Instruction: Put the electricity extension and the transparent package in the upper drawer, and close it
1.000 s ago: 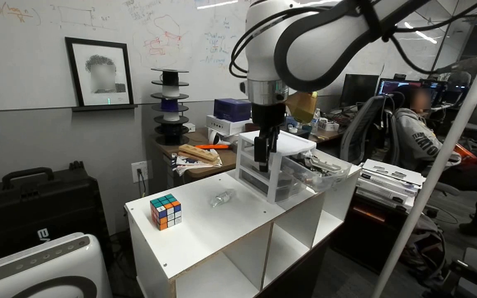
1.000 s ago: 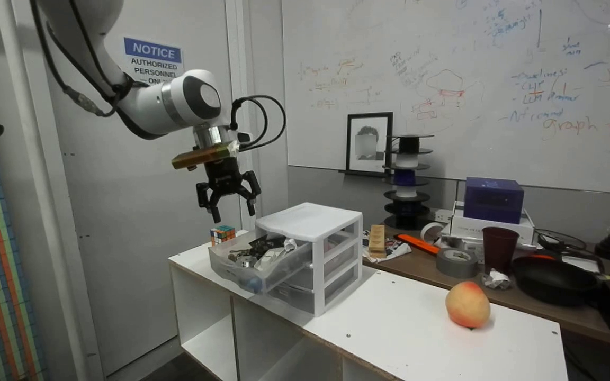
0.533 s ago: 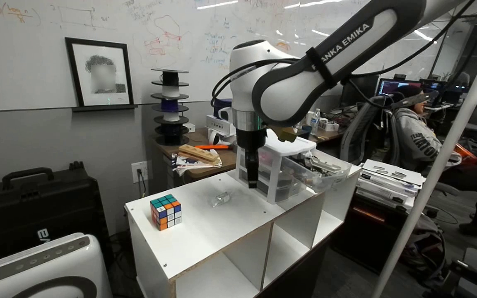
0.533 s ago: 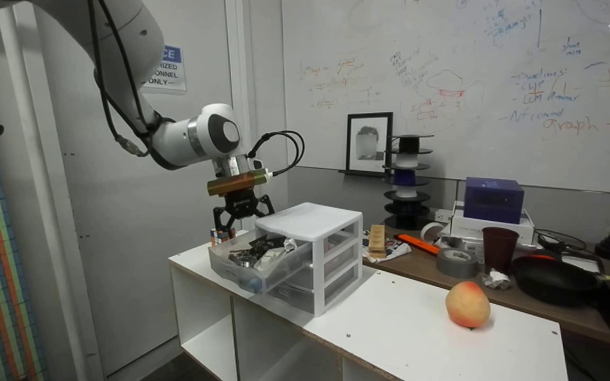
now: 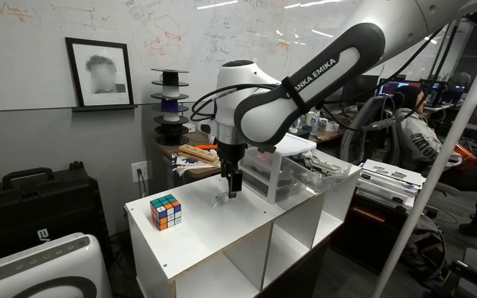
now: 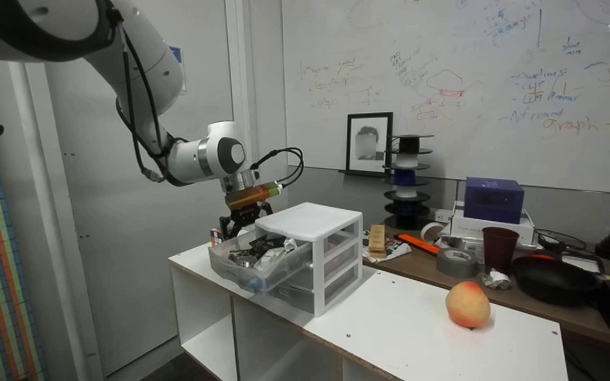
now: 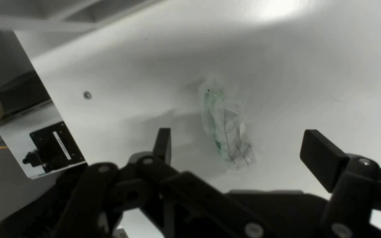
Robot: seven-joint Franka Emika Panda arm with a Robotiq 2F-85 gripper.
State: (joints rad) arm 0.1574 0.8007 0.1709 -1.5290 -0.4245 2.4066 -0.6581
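Spread wide, the claw (image 7: 240, 147) hangs low over the white top (image 5: 199, 240); whether it touches the surface I cannot tell. Going from the left in an exterior view, the puzzle cube (image 5: 166, 212) sits near the end edge, and a broad strip of the white top separates it from the transparent package (image 5: 219, 200), which lies with more open surface running down to the front edge. Just right of the package comes the claw, then, near it, the drawer unit (image 5: 298, 143), its upper drawer (image 6: 233, 272) pulled out towards the front edge.

From the wrist, the package shows between the two fingers (image 7: 163, 145), touching neither, closer to the finger on the picture's left, with wider room on the right. There it has a greenish tint and thin dark lines, and a screw head (image 7: 87, 95) sits well to its left, near the slanting edge of the top. In an exterior view the package is hidden, but mixed clutter (image 6: 261, 246) inside the upper drawer shows, and a peach-coloured fruit (image 6: 468, 305) rests farther right on the same top.
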